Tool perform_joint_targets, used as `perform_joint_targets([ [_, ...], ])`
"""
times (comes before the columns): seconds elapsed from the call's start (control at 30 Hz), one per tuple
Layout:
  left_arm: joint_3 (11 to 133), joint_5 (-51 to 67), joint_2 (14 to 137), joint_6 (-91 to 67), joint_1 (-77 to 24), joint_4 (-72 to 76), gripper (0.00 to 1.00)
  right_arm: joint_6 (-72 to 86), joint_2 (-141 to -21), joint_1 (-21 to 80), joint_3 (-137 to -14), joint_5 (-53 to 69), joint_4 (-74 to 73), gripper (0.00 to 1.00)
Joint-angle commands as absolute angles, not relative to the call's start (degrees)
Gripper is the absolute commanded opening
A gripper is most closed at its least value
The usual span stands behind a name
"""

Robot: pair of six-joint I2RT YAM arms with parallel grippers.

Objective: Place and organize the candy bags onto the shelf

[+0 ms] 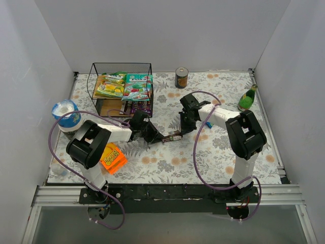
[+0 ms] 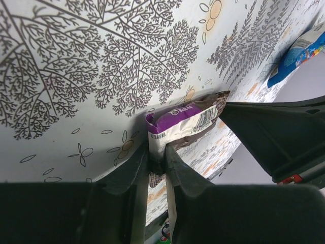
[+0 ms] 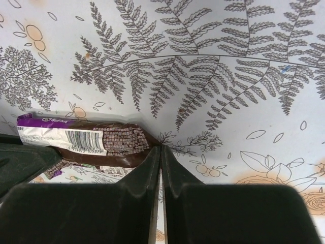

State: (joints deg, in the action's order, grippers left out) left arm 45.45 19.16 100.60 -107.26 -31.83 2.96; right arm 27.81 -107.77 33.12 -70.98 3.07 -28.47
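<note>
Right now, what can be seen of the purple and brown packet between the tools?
The purple and brown packet is a small, glossy, crinkled pouch with a white barcode panel and fine print. It is held about level over the floral tablecloth, near its middle. The left tool pinches its purple end; the right tool pinches its brown end.

shelf [image 1: 107,108] far left on table [image 1: 213,152] | bag [image 1: 110,86] and second bag [image 1: 138,86] side by side on top board | packet [image 1: 175,136] mid-table | can [image 1: 181,77] behind it | bottle [image 1: 247,98] far right | flat package [image 1: 112,157] near left
</note>
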Motion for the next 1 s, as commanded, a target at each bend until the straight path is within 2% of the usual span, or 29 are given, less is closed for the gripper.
perform_joint_targets([
  [0.0, 42.19, 16.52, 101.17, -103.89, -32.26, -1.76, 0.11, 26.54, -109.6, 32.7, -68.91, 2.37, -27.77, 0.1],
  [0.07, 41.4, 16.08, 100.64, -103.19, -32.34, -0.97, 0.14, 26.54, -109.69, 32.61, -68.73, 2.46, -27.69, 0.1],
  [0.17, 41.04, 15.29, 99.41, -101.69, -32.26, -0.62, 0.37, 26.46, -109.69, 32.61, -68.73, 2.46, -27.6, 0.1],
  [0.2, 41.13, 15.12, 98.88, -101.52, -32.34, -0.53, 0.51, 26.46, -109.51, 32.61, -68.64, 2.63, -27.6, 0.1],
  [0.3, 41.57, 14.33, 98.53, -101.51, -32.17, -0.61, 0.6, 26.28, -109.16, 32.61, -68.64, 2.64, -27.51, 0.1],
  [0.4, 41.84, 13.36, 98.53, -102.74, -32.17, -0.7, 0.54, 26.02, -109.07, 32.61, -68.82, 2.46, -27.68, 0.1],
  [0.43, 41.92, 13.53, 98.61, -103.09, -32.17, -0.36, 0.46, 25.93, -109.16, 32.52, -68.82, 2.37, -27.69, 0.1],
  [0.53, 42.71, 13.1, 98.88, -103.45, -32.17, -1.23, 0.3, 25.84, -109.07, 32.52, -68.73, 2.29, -27.77, 0.1],
  [0.73, 42.01, 12.39, 98.35, -103.97, -32.08, -1.93, 0.1, 25.93, -109.07, 32.52, -69.17, 2.2, -28.04, 0.1],
  [0.77, 42.01, 12.39, 98.52, -103.89, -32.08, -2.11, 0.02, 25.93, -108.99, 32.52, -69.08, 2.11, -28.04, 0.1],
  [0.97, 42.1, 11.78, 96.86, -102.4, -32.08, -3.16, 0.0, 26.1, -107.49, 32.08, -68.82, 1.93, -28.21, 0.11],
])
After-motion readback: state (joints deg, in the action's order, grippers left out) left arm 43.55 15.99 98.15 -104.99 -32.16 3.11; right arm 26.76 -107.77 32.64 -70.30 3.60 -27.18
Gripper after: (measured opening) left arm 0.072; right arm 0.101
